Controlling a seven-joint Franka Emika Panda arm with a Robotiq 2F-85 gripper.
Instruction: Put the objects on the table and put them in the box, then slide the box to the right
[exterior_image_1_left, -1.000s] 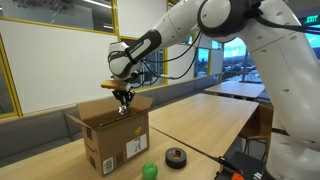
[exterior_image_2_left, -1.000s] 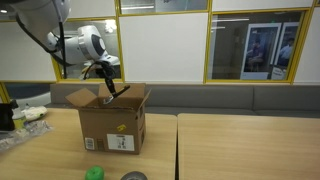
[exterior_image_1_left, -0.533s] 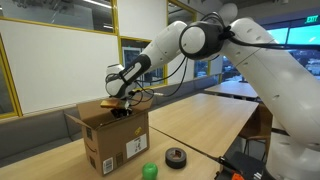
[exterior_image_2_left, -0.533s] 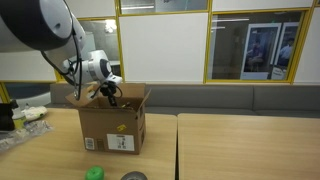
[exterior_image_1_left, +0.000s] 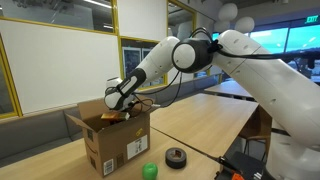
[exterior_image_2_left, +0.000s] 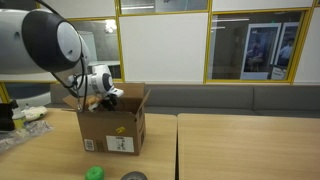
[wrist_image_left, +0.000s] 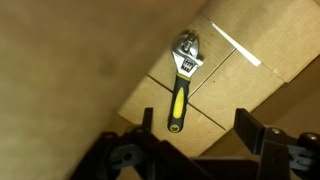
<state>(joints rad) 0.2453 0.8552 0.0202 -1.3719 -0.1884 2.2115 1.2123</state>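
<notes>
On the light wood table (exterior_image_1_left: 210, 115) (exterior_image_2_left: 240, 145) stands the brown cardboard box (exterior_image_1_left: 118, 145) (exterior_image_2_left: 112, 130), upright, its top flaps folded outward and a white barcode label and black curved-arrow logo on the side walls seen in both exterior views. Inside it, the wrist view shows the box floor (wrist_image_left: 110, 60) with an adjustable wrench (wrist_image_left: 182, 85) lying flat, silver head away from the camera and yellow-and-black handle toward it. The gripper (exterior_image_1_left: 113, 113) (exterior_image_2_left: 105, 100) (wrist_image_left: 193, 115) is lowered into the box's open top; in the wrist view its two fingers stand spread wide, with nothing between them, just above the handle end of the wrench and not touching it. Outside the box, the small green ball (exterior_image_1_left: 149, 171) (exterior_image_2_left: 94, 173) sits on the tabletop in front of the labelled side, near the box but apart from it. The black ring-shaped roll (exterior_image_1_left: 176, 156) (exterior_image_2_left: 133, 177) lies flat beside the ball, also clear of the box. A grey bench (exterior_image_2_left: 230, 98) runs along the wall behind the table, under yellow-framed windows (exterior_image_2_left: 260, 45).
</notes>
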